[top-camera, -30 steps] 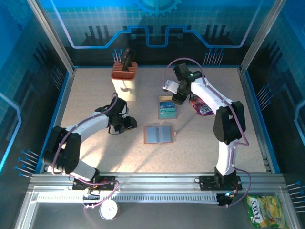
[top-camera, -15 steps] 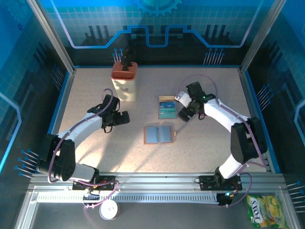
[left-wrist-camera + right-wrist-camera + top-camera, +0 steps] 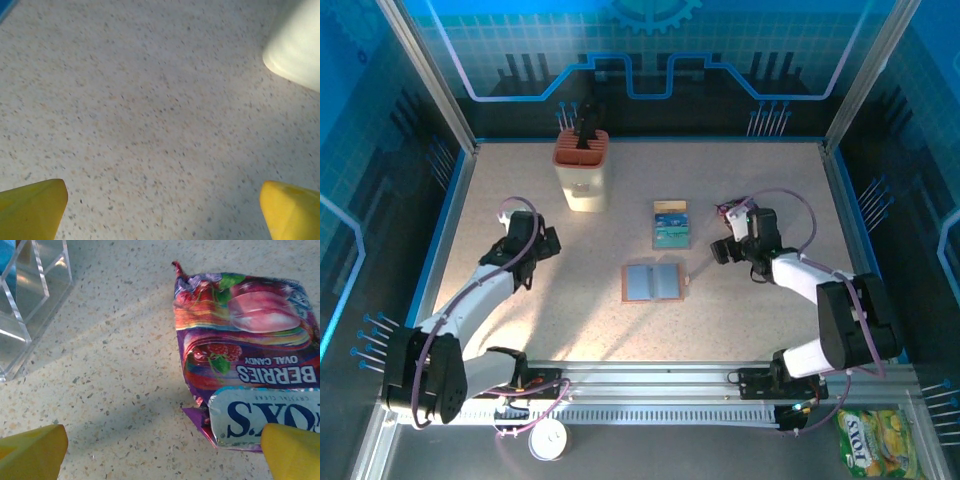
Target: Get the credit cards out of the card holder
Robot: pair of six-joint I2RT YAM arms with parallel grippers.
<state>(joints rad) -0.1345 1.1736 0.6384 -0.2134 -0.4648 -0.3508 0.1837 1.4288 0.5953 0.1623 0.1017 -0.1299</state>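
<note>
The card holder (image 3: 655,282) lies open and flat at the table's middle, brown-edged with blue-grey pockets facing up. Just behind it, teal-blue credit cards (image 3: 671,224) with a yellow band rest in a clear plastic tray (image 3: 30,295). My left gripper (image 3: 543,243) is open, well left of the holder, low over bare table (image 3: 150,110); its yellow fingertips (image 3: 32,207) stand wide apart with nothing between them. My right gripper (image 3: 722,248) is open, right of the tray and holder. Its fingertips (image 3: 290,450) hold nothing.
A purple candy packet (image 3: 245,355) lies just ahead of the right gripper, beside the tray. A cream container (image 3: 583,175) with a brown top stands at the back left; its base (image 3: 295,50) is near the left gripper. Blue walls enclose the table.
Both arms drew back from the middle: the left gripper moved left away from the holder, the right gripper moved right and nearer, off the tray. Both grippers opened wider.
</note>
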